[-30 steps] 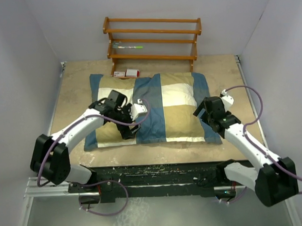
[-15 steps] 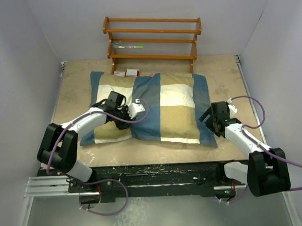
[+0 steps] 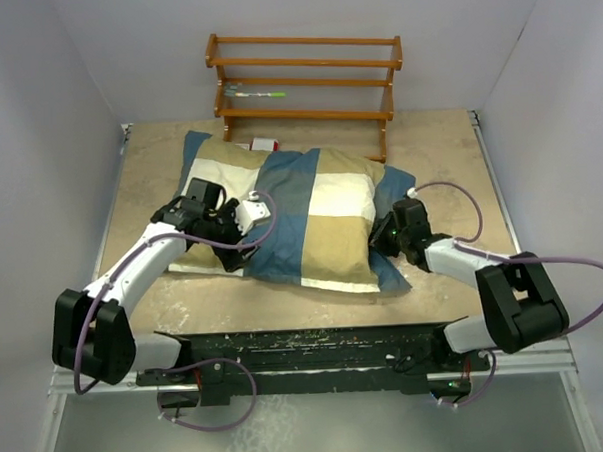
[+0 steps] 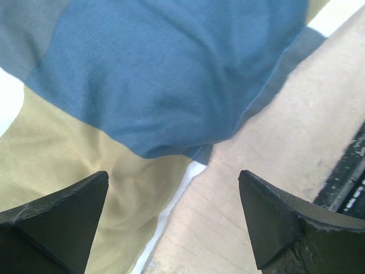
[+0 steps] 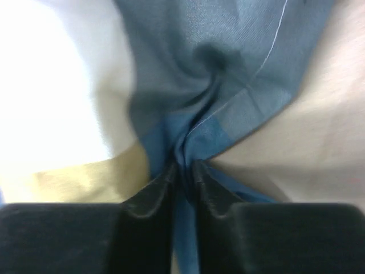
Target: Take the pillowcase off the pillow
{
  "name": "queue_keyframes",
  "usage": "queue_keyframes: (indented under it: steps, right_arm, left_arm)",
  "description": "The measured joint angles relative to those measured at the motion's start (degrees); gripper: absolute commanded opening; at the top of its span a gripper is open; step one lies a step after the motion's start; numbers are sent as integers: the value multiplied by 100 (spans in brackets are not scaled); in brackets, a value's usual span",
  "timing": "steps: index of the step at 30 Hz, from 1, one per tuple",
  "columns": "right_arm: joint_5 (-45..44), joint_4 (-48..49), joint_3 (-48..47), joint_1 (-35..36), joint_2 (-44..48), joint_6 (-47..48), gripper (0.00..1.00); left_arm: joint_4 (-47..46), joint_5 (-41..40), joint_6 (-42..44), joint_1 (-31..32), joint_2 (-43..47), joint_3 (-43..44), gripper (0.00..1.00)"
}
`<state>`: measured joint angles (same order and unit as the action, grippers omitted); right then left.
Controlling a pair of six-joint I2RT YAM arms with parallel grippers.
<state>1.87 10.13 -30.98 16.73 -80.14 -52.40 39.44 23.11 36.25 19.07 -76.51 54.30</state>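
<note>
The pillowcase, in blocks of blue, tan and white, lies plump and slanted across the middle of the table. The pillow is hidden inside it. My left gripper hovers over the case's near left edge. In the left wrist view it is open, with tan and blue cloth and bare tabletop below it. My right gripper is at about the middle of the case's right edge. In the right wrist view it is shut on a bunched blue fold of the pillowcase.
A wooden rack stands against the back wall, with a thin green-tipped item on a shelf. A small red and white box sits just behind the pillowcase. Walls close in on both sides. The black table edge runs along the front.
My right gripper has swung left to about the middle of the case's right edge and shut on the blue cloth. The covered pillow has turned and shifted back-left. My left gripper stayed open.
</note>
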Motion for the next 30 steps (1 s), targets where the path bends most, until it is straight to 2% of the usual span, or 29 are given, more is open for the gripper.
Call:
queue_keyframes:
  steps: [1,5,10,14,19,22,26,28,30]
  right_arm:
    - [133,15,-13,87,22,-17,0]
    - [476,-249,-426,289,435,-20,0]
    - [688,-737,-1934,413,870,39,0]
    - [643,-839,-3283,839,791,83,0]
    - [496,-1150,-5121,1947,-125,210,0]
    - [393,-1471,-6568,2614,-977,321,0]
    - [286,-1858,-8194,3244,-1849,492,0]
    - [258,-1961,-8686,3432,-2103,535,0]
    - [238,-2020,-9047,3589,-2275,570,0]
  left_arm:
    - [72,81,4,17,42,28,99]
    - [293,352,94,225,413,57,99]
    - [522,560,424,361,1344,197,99]
    - [800,717,782,361,1923,791,99]
    - [756,793,568,361,2009,1342,99]
    - [590,793,216,361,2175,1235,99]
    - [240,579,-485,343,2940,839,100]
    - [70,446,-866,345,3383,719,92]
    - [-129,240,-1211,345,3738,647,77]
